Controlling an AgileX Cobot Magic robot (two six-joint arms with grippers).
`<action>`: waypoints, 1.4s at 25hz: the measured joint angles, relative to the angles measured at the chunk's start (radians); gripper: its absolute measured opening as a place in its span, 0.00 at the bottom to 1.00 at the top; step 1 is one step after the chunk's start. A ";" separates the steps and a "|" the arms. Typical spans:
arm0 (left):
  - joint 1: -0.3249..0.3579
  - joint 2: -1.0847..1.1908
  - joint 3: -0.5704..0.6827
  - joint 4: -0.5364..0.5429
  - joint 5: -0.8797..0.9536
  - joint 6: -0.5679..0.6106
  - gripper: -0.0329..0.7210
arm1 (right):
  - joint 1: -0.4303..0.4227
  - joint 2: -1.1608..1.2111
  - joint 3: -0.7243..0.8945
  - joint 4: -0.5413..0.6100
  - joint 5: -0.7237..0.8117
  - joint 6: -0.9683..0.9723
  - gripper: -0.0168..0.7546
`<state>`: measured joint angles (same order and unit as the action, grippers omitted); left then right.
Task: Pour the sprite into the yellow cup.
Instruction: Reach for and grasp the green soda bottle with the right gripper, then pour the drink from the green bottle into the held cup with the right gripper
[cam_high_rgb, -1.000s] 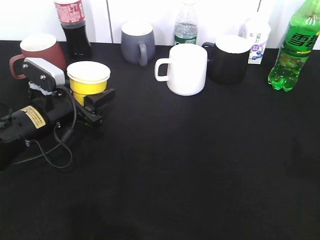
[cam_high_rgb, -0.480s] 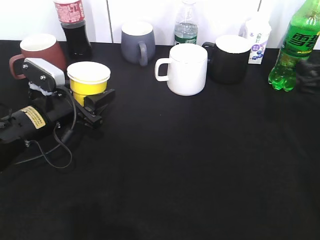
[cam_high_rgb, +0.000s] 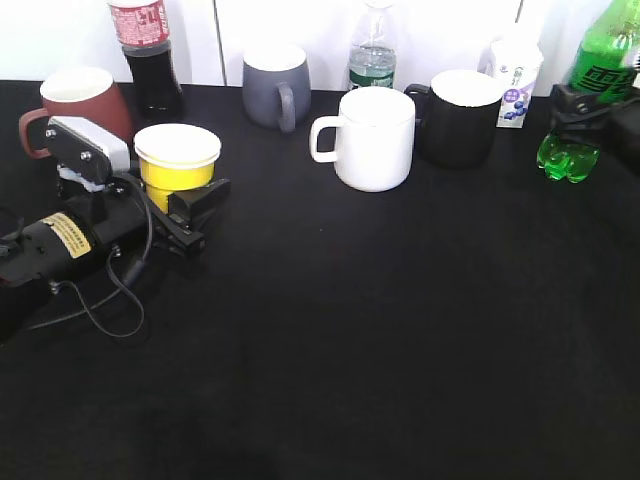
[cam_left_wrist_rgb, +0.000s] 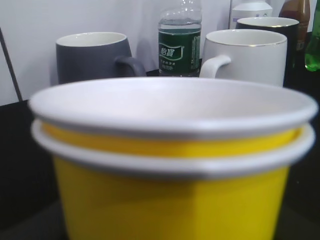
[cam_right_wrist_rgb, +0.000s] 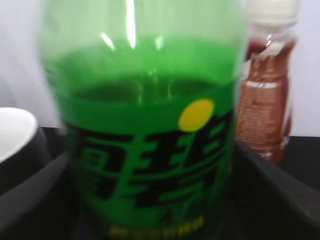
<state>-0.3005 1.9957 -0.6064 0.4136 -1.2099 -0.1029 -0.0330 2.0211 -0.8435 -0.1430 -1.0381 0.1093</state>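
Observation:
The sprite (cam_high_rgb: 602, 52), a green bottle with some drink in it, stands upright at the far right back of the black table. My right gripper (cam_high_rgb: 579, 106) is open, with a finger on each side of the label. The bottle fills the right wrist view (cam_right_wrist_rgb: 150, 125), and the dark fingers sit close at either side of it. The yellow cup (cam_high_rgb: 177, 165) stands at the left. It looks like two nested cups in the left wrist view (cam_left_wrist_rgb: 170, 200). My left gripper (cam_high_rgb: 182, 198) is shut on its lower part; its fingers are hidden in the wrist view.
Along the back stand a brown-red mug (cam_high_rgb: 75, 100), a cola bottle (cam_high_rgb: 148, 60), a grey mug (cam_high_rgb: 273, 85), a clear bottle (cam_high_rgb: 372, 55), a white mug (cam_high_rgb: 372, 138), a black mug (cam_high_rgb: 460, 118) and a small carton (cam_high_rgb: 515, 75). A brown bottle (cam_right_wrist_rgb: 265, 100) stands behind the sprite.
My right gripper has come in from the right edge and now has its fingers around the sprite. The left arm and the yellow cup have not moved.

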 joint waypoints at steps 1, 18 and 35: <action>0.000 0.000 0.000 0.000 0.000 0.000 0.65 | 0.000 0.022 -0.023 -0.003 0.000 0.000 0.86; 0.000 0.000 0.000 0.126 0.000 0.000 0.65 | 0.002 -0.070 0.043 -0.129 0.041 0.001 0.59; -0.239 -0.019 -0.020 0.186 0.000 -0.095 0.65 | 0.479 -0.345 0.250 0.096 0.141 -0.871 0.59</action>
<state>-0.5396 1.9769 -0.6260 0.5999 -1.2101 -0.1982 0.4464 1.6764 -0.5937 -0.0474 -0.8967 -0.7618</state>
